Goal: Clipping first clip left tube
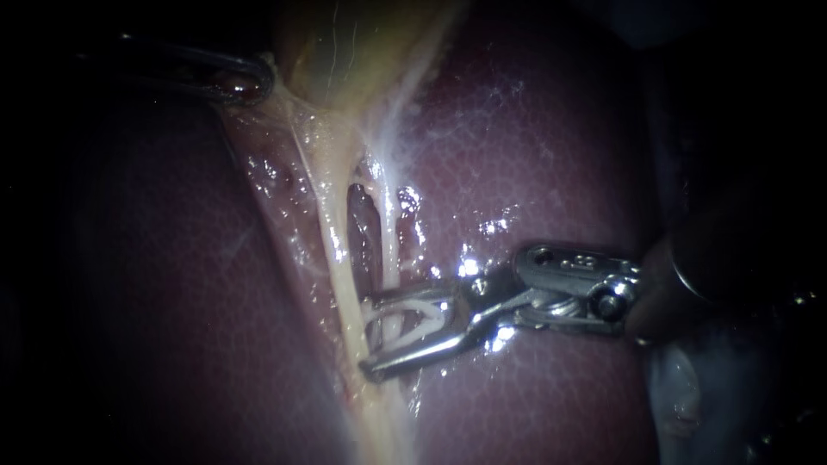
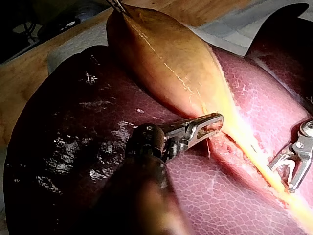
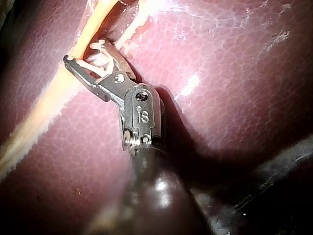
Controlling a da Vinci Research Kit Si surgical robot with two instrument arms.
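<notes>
End effector of my left instrument (image 2: 215, 122) is pressed together on the narrow end of the gallbladder (image 2: 166, 58), with reddish tissue pinched between its 2 jaws. Its dark shaft enters the endoscope view from the upper left and runs almost level. In the left wrist view the wrist is bent sharply, so the jaws turn sideways off the shaft and lie low over the liver (image 1: 551, 146). The tissue below the grip looks taut.

From that narrow end, 2 tubes run down over the liver side by side with a dark slit between them. The left tube (image 1: 340, 258) is thicker and yellow, and the right tube (image 1: 389, 245) is thinner and paler. Lower down they join into 1 pale band.

My right instrument (image 1: 368, 337) comes in from the right, its shaft low over the liver and its jaws pointing across at the tubes. Its end effector stands wide apart, with a white clip (image 1: 431, 320) seated between the 2 jaws and touching both. The right tube appears to pass between the jaws. The jaw tips reach the left tube and the lower tip lies on it, but I cannot tell whether that tube sits fully inside the clip.

A wooden worktop (image 2: 24, 83) shows beyond the liver in the left wrist view.
</notes>
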